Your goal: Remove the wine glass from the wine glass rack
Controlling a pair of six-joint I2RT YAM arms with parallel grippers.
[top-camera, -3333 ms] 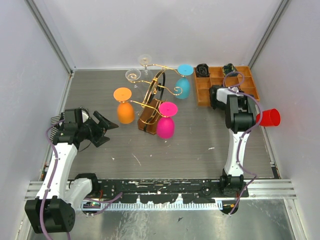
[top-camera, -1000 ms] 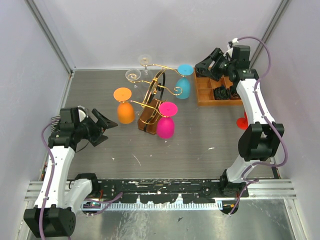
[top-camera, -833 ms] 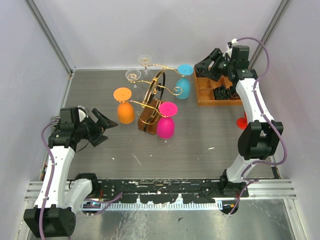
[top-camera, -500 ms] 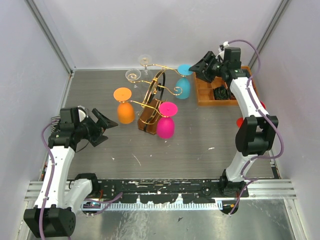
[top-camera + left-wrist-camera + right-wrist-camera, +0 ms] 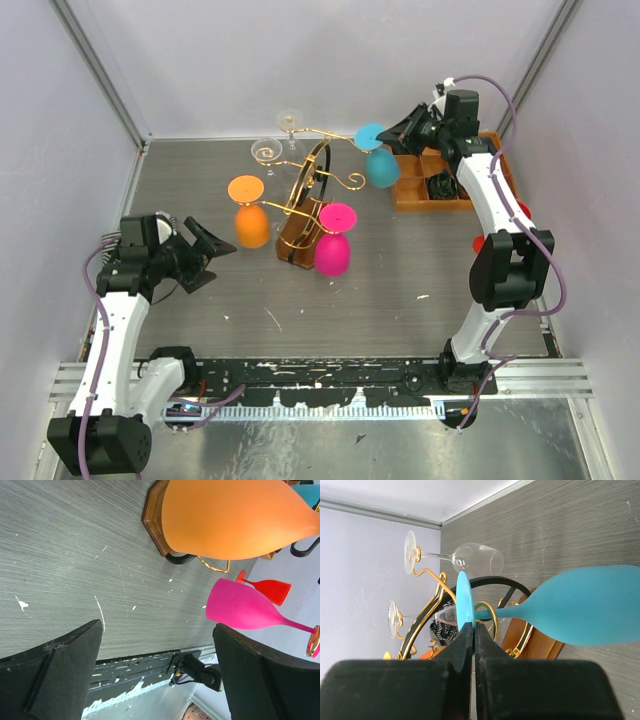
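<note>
The wine glass rack (image 5: 305,200) is a gold wire stand on a brown base at mid-table. Orange (image 5: 248,212), pink (image 5: 332,245) and clear (image 5: 268,150) glasses hang upside down from it. A blue wine glass (image 5: 380,162) hangs at the rack's right arm, tilted. My right gripper (image 5: 398,136) is shut on the rim of its flat foot (image 5: 465,600), and the stem passes by a gold scroll (image 5: 492,611). Whether the stem is free of the scroll I cannot tell. My left gripper (image 5: 205,255) stands open to the left of the rack, holding nothing.
An orange compartmented tray (image 5: 415,195) with dark items sits right of the rack, under my right arm. A red glass (image 5: 483,243) stands near the right wall, also seen as the red glass (image 5: 265,587). The rack's base (image 5: 152,517) and orange glass (image 5: 235,517) are ahead of my left gripper.
My right gripper has come left from over the tray, shut on the blue glass's foot, and the glass has shifted right and tilted. The left arm has not moved.
</note>
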